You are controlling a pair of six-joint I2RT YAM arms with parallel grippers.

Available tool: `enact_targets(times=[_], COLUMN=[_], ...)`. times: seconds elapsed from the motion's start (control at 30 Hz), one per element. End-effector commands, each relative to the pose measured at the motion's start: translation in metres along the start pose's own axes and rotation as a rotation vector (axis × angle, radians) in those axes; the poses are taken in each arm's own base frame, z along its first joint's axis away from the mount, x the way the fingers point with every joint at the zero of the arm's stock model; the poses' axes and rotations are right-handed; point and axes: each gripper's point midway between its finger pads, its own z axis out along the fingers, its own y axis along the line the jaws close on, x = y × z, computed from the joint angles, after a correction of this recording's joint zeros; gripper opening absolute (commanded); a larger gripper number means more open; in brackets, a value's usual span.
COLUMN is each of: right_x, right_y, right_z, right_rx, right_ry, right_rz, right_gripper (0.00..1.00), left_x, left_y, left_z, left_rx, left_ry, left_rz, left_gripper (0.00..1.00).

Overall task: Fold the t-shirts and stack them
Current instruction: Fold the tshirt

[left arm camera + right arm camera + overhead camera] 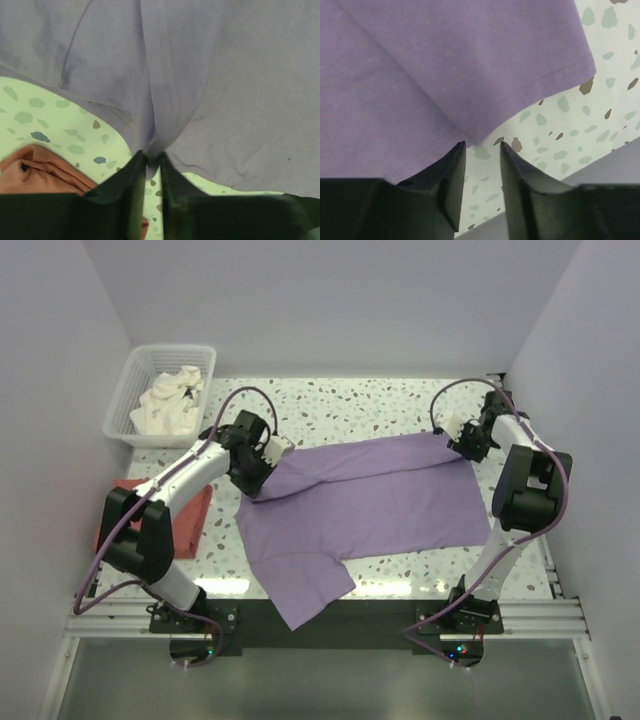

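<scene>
Inspection of the work: the lilac-purple soft cloth t-shirt (370,502) lies spread across the middle of the speckled tabletop (380,405), one part trailing over the near edge. My left fingers (125,190) stand narrow, pinching a gathered ridge of that cloth at its left end. My right fingers (446,187) stand parted and hold nothing, their tips just at the stitched hem of the right corner, bare tabletop showing between them. The coral-red cloth t-shirt (196,512) lies bunched at the left edge, partly under my left arm and well apart from the fold in hand. Judgement on handling: the cloth is light, limp and without stiffness; it will sag and drag wherever it is not carried, so hold is best taken at hems and corners, both ends together. Clearance: walls stand close on the left and right, and the white plastic lattice basket (120,408) occupies the far left corner; the far strip of tabletop offers the open room.
</scene>
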Motion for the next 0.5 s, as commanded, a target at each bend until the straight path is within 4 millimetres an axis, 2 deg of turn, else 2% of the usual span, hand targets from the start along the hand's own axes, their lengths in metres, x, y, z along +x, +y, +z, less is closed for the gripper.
enact_targets(times=[0.0, 0.03, 0.1, 0.13, 0.2, 0.23, 0.27, 0.3, 0.33, 0.37, 0.43, 0.47], right_x=[-0.001, -0.002, -0.007, -0.013, -0.022, -0.024, -0.031, -0.036, -0.04, -0.046, -0.052, -0.058], right_y=[0.0, -0.001, -0.005, -0.006, -0.01, -0.013, -0.011, -0.018, -0.019, -0.02, -0.022, -0.02], right_z=[-0.015, -0.019, -0.033, -0.037, -0.05, -0.053, -0.054, -0.055, -0.054, -0.052, -0.045, -0.042], right_rx=[-0.022, -0.022, -0.015, -0.02, -0.024, -0.021, -0.043, -0.036, -0.044, -0.05, -0.064, -0.07], right_ry=[0.011, 0.009, -0.003, -0.023, -0.045, -0.054, -0.076, -0.092, -0.095, -0.1, -0.088, -0.087], right_rz=[-0.017, -0.011, 0.006, 0.011, 0.035, 0.053, 0.071, 0.111, 0.129, 0.145, 0.196, 0.198], right_gripper=[0.4, 0.5, 0.58, 0.64, 0.67, 0.67, 0.67, 0.65, 0.59, 0.54, 0.43, 0.4], left_x=[0.001, -0.008, -0.014, -0.024, -0.035, -0.041, -0.046, -0.048, -0.052, -0.053, -0.063, -0.069], left_y=[0.0, -0.005, -0.006, -0.014, -0.009, -0.006, -0.002, 0.002, 0.005, 0.006, 0.004, 0.003], left_z=[-0.003, -0.01, -0.029, -0.04, -0.051, -0.055, -0.05, -0.047, -0.044, -0.032, -0.027, -0.019], left_rx=[0.032, 0.077, 0.124, 0.181, 0.18, 0.179, 0.177, 0.176, 0.176, 0.189, 0.219, 0.241], left_ry=[0.004, -0.036, -0.104, -0.156, -0.218, -0.24, -0.243, -0.237, -0.232, -0.203, -0.217, -0.221], left_rz=[0.049, 0.056, 0.067, 0.082, 0.097, 0.093, 0.079, 0.048, 0.04, 0.021, -0.022, -0.035], left_gripper=[0.27, 0.33, 0.48, 0.5, 0.53, 0.53, 0.53, 0.53, 0.53, 0.52, 0.5, 0.5])
